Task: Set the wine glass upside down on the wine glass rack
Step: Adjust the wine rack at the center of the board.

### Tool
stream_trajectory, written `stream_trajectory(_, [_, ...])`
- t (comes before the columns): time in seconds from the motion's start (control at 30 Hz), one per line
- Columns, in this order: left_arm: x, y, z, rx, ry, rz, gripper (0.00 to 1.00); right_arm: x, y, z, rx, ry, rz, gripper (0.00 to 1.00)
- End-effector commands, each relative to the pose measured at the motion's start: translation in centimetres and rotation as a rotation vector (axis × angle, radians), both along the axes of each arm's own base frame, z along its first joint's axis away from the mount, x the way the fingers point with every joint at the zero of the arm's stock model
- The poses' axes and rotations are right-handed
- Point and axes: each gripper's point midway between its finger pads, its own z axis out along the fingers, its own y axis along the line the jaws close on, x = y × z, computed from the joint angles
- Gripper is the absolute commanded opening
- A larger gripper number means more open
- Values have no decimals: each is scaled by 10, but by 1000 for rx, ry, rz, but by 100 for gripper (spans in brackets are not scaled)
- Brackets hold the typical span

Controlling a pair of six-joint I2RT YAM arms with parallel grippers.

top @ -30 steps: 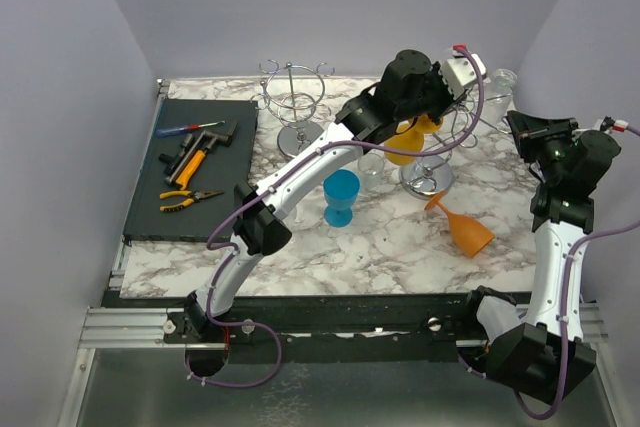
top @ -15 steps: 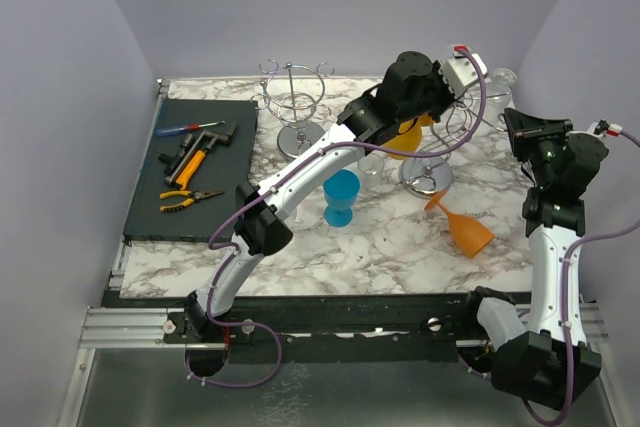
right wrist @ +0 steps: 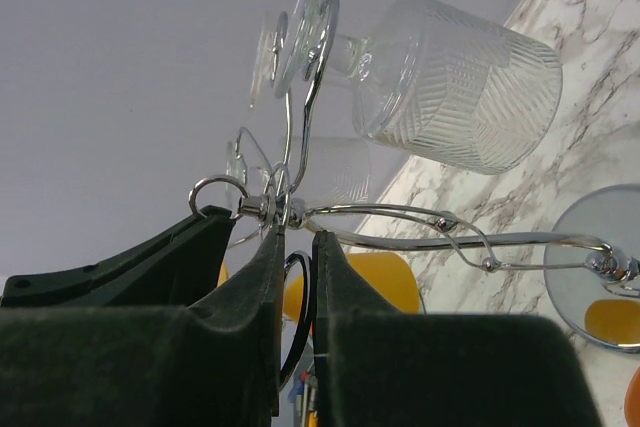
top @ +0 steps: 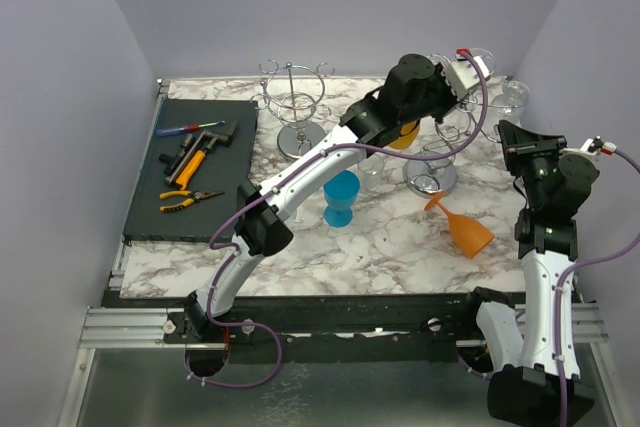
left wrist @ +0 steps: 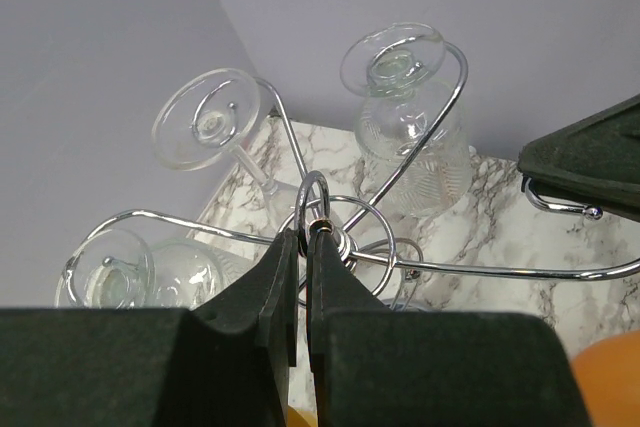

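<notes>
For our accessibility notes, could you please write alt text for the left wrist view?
The left gripper, its fingers nearly together, is closed on the top ring of a chrome wine glass rack, seen from close above. A ribbed clear glass and a stemmed clear glass hang upside down from its arms, over a marble table.

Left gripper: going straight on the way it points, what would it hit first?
The rack's centre ring, right at the tips of the left gripper and apparently already pinched there; depth is unclear.
</notes>
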Motion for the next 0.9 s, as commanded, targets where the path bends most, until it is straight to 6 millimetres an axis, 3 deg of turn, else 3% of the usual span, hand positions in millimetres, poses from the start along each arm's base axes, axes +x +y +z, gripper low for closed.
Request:
stream_trajectory(0.0, [17,10,56,-134,-165,65,0,-22,62,-77,-14,233,327,1])
stream_trajectory(0.27, [17,10,62,-143,-194,71,0,-10,76,-76,-20,226,414,1])
stream_trajectory(0.4, [14,9,66,-149,-198,60,2,-13,80,-84,-32,247,438,8])
stream_trajectory(0.6, [2,9,64,-141,-181,12,4,-21,70,-82,-110,278,378,40])
stream_trajectory(0.77, [-1,7,57,-125,-167,-1,2,-25,55,-58,-220,272,307,66])
stream_trajectory(0.87, [-2,7,56,-122,-163,-2,0,-30,48,-47,-271,263,269,76])
